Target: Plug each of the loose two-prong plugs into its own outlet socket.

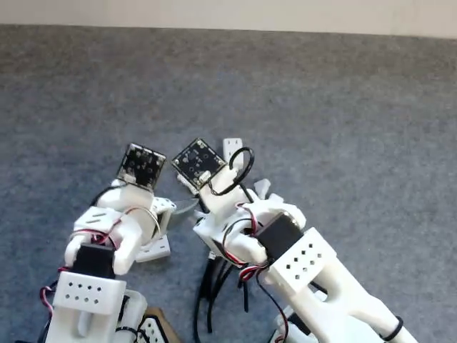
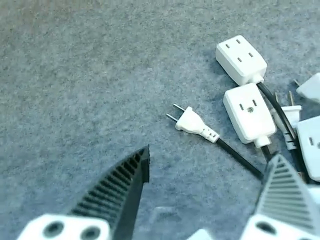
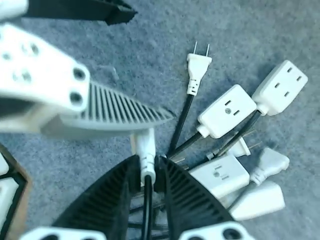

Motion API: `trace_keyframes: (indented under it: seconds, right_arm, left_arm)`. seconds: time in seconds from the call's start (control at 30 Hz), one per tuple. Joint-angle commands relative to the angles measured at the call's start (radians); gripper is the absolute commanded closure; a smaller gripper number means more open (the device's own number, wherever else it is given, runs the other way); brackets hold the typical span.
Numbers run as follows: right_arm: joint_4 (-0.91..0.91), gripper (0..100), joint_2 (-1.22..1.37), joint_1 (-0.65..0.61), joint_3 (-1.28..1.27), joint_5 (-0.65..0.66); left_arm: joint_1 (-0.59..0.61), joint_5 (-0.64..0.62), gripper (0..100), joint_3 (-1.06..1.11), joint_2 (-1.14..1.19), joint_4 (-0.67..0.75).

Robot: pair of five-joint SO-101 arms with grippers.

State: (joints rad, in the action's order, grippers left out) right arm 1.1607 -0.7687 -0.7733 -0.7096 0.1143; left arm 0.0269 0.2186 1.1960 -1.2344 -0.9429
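Observation:
My right gripper (image 3: 146,162) is shut on a white two-prong plug (image 3: 145,147), whose black cord runs back between the black fingers. Just past it lies a cluster of white outlet sockets (image 3: 225,111) (image 3: 280,87) (image 3: 220,172) on black cords. A loose two-prong plug (image 3: 198,65) (image 2: 190,121) lies on the carpet, prongs pointing away from the sockets. My left gripper (image 2: 210,155) hangs open above this loose plug, close to the right one; its grey finger (image 3: 115,112) crosses just above the held plug. Two sockets (image 2: 241,59) (image 2: 248,119) lie beyond the loose plug.
Grey carpet (image 1: 343,107) covers the table, with free room to the far side and right. A second loose plug (image 2: 290,112) lies among the cords beside the sockets. A brown cardboard edge (image 1: 166,327) sits near the left arm's base. Black cords (image 1: 207,293) trail between the arms.

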Motion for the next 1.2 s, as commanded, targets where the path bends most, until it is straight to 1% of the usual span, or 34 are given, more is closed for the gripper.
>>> trace_keyframes:
  seconds: [0.0, 0.13, 0.27, 0.3, 0.5, 0.63, 0.73, 0.8, 0.9, 1.07, 1.17]
  right_arm:
    - [0.047, 99.3, 0.084, 0.025, 0.114, 0.014]
    - [0.136, 99.3, 0.257, 0.024, 0.257, 0.006]
    - [0.243, 99.3, 0.406, 0.021, 0.444, 0.002]
    - [0.263, 99.3, 0.44, 0.013, 0.49, -0.021]
    - [0.358, 99.3, 0.639, -0.096, 0.714, -0.072]
    - [0.409, 99.3, 0.766, -0.156, 0.806, -0.199]
    - [0.412, 99.0, 0.845, -0.166, 0.849, -0.331]
    - [0.412, 99.0, 0.885, -0.166, 0.866, -0.405]
    - [0.407, 99.0, 0.905, -0.166, 0.865, -0.462]
    - [0.406, 99.0, 0.901, -0.174, 0.868, -0.557]
    - [0.369, 99.0, 0.903, -0.191, 0.863, -0.6]
  left_arm:
    - [0.127, -0.008, 66, -0.151, 0.036, -0.031]
    - [0.242, -0.008, 66, -0.363, 0.237, -0.081]
    - [0.389, -0.008, 66, -0.611, 0.549, -0.117]
    - [0.433, -0.008, 66, -0.679, 0.633, -0.127]
    - [0.717, -0.006, 66, -1.041, 1.072, -0.14]
    - [0.895, -0.006, 66, -1.245, 1.307, -0.133]
    - [0.992, -0.006, 66, -1.394, 1.457, -0.133]
    - [1.036, -0.006, 66, -1.477, 1.546, -0.133]
    - [1.078, -0.006, 66, -1.578, 1.667, -0.133]
    - [1.116, -0.006, 66, -1.744, 1.839, -0.135]
    - [1.124, -0.006, 66, -1.824, 1.916, -0.14]
